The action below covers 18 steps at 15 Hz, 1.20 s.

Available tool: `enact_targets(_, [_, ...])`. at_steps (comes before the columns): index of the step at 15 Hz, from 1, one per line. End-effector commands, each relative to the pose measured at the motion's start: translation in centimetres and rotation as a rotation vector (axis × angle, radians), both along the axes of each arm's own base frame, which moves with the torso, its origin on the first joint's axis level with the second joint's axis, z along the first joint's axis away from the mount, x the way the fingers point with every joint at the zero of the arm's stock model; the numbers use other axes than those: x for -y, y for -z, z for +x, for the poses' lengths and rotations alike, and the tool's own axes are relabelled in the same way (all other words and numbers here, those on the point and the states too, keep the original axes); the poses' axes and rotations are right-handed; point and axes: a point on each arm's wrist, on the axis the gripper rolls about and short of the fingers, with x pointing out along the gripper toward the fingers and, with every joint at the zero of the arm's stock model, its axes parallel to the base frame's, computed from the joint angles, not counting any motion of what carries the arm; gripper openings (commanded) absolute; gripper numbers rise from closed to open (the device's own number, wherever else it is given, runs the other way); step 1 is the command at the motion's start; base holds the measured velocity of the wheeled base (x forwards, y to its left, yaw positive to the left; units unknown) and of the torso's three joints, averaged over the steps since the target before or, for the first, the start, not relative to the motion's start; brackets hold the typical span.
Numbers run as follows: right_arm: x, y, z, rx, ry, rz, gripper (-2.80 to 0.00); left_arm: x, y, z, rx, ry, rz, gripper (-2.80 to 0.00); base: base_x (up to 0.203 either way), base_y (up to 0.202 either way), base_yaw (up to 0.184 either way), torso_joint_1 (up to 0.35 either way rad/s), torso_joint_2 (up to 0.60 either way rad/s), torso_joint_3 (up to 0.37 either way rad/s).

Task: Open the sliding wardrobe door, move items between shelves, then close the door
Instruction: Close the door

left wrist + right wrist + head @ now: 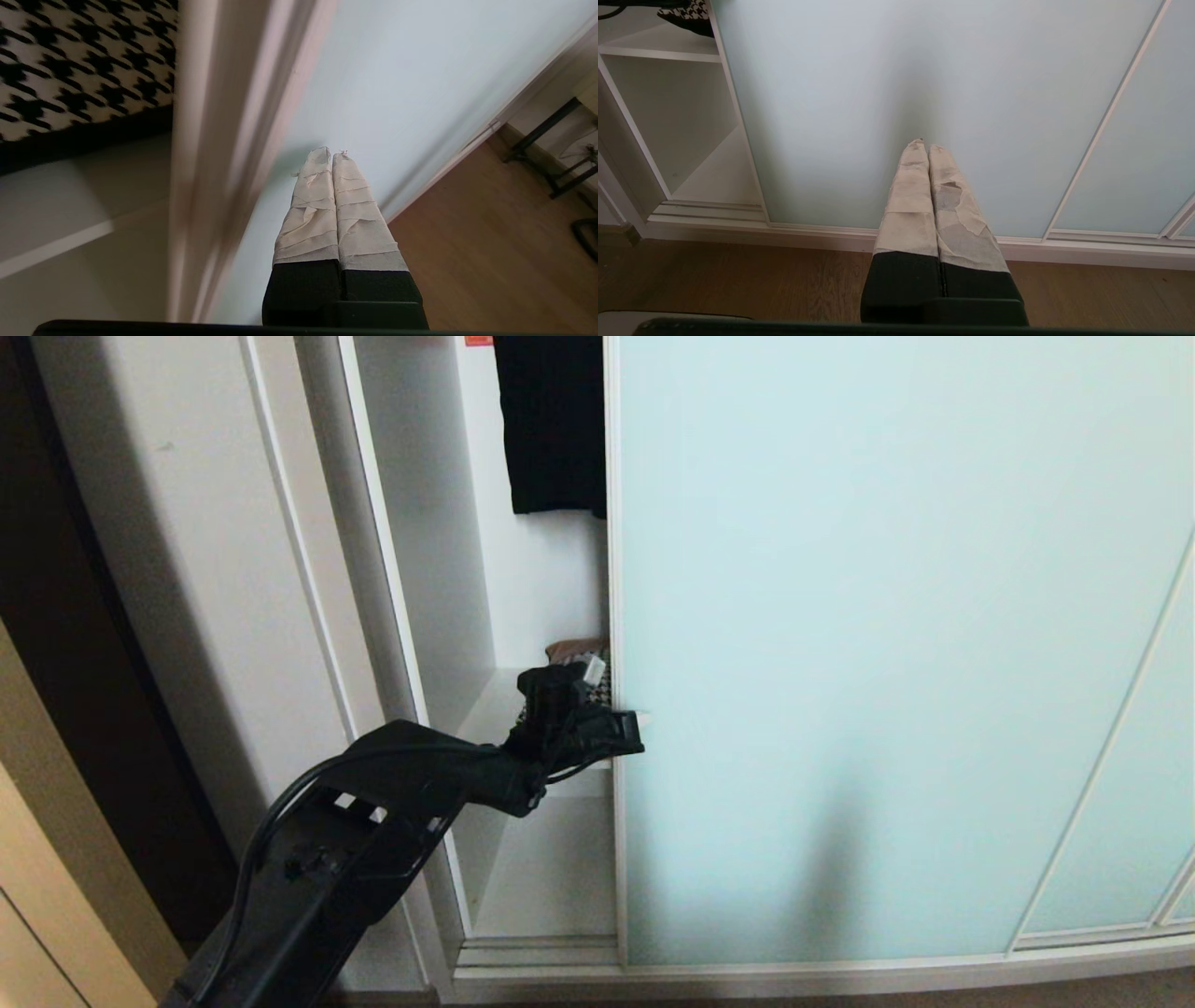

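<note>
While the door (887, 644) stands only part open, the left end effector (624, 728) has its taped fingers (310, 205) pressed together, holding nothing, tips against the door's leading edge at middle-shelf height. Door: a tall frosted-glass panel in a thin pale frame, judged heavy, rigid and slick on the glass face, also breakable. No handle visible, so best purchase looks to be the frame edge (205, 154) just beside the fingertips, pushed sideways along the track, not pressed into the glass. Just behind the end effector, on the shelf (485, 709), lies a houndstooth bundle (79, 65) with a dark underside: soft, light, floppy, likely to sag unless pinched through a thick fold. Above the end effector hangs a black garment (553, 425), partly hidden by the door. Right end effector (924, 151), fingers likewise together and empty, hangs low and well apart from the work, facing the door's lower glass. Count: one door being worked, a second panel (1134, 140) beyond it; two shelf boards visible, middle and bottom (719, 177); one folded bundle seen, any other hidden.
</note>
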Motion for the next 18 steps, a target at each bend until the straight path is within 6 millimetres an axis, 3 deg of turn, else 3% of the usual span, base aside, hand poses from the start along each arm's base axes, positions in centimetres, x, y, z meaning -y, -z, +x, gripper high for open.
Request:
enact_targets(1, [0.0, 0.0, 0.0, -0.001, -0.001, -0.001, -2.80, -0.6, 0.1, 0.3, 0.001, -0.008, 0.002, -2.80, 0.000, 0.000, 0.000, 0.000, 0.00, 0.000])
enact_targets(12, [0.0, 0.0, 0.0, -0.001, -0.001, -0.002, -2.80, -3.7, 0.2, 1.5, 0.031, -0.071, 0.034, -2.80, 0.000, 0.000, 0.000, 0.000, 0.00, 0.000])
enact_targets(18, [0.0, 0.0, 0.0, -0.001, 0.000, 0.000, -2.80, -7.0, -3.4, 2.2, 0.113, -0.201, 0.042, -2.80, 0.000, 0.000, 0.000, 0.000, 0.00, 0.000])
